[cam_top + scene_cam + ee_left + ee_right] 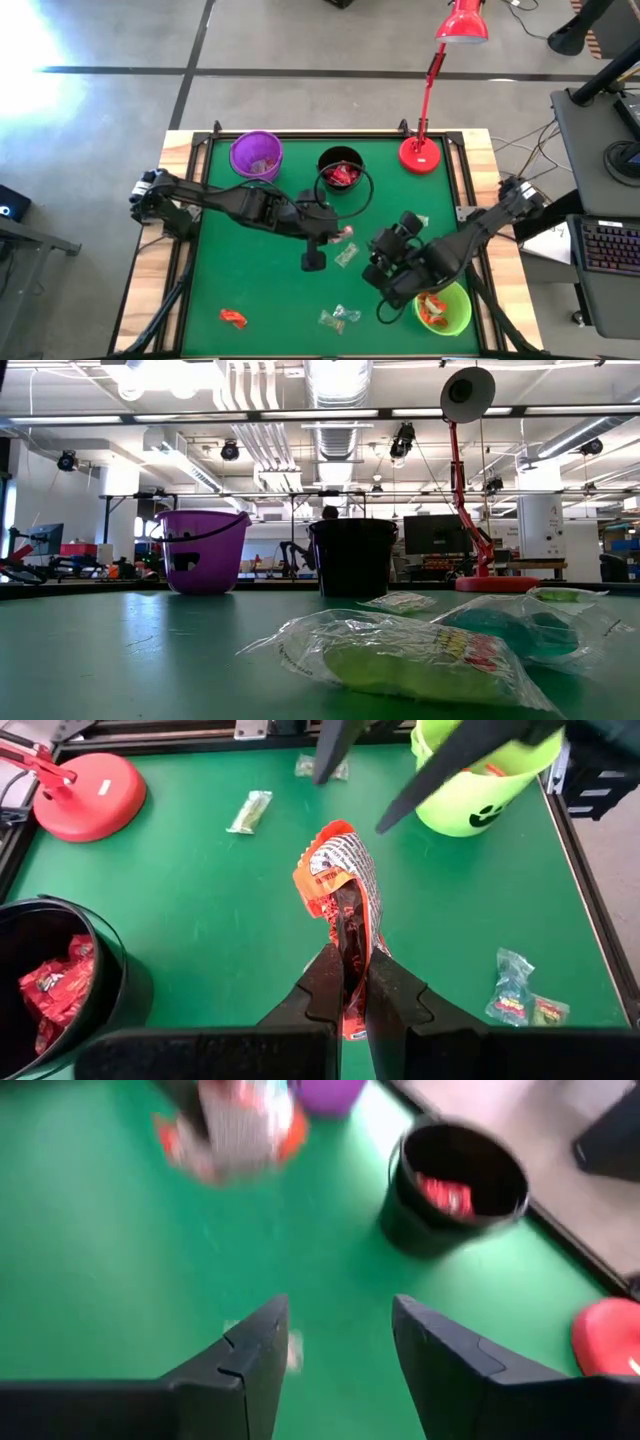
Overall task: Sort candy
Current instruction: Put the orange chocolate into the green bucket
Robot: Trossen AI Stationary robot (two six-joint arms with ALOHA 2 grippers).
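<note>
Setting: robotics lab or open-plan industrial workshop. Evidence: exposed ceiling ducts point(335, 385) and pipework, strip lighting, polished concrete floor point(300, 40) with dark marking lines. Green-topped work table point(260, 290) in wooden frame. Adjacent desk with keyboard point(612, 247) and cables. Benches with monitors point(437, 534) and equipment in background. Red desk lamp point(432, 90) on table.

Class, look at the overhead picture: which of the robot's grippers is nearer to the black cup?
Left. The left gripper, shut on an orange-red candy, sits just beside the black cup. The right gripper, open, is farther off, toward the green cup.
</note>
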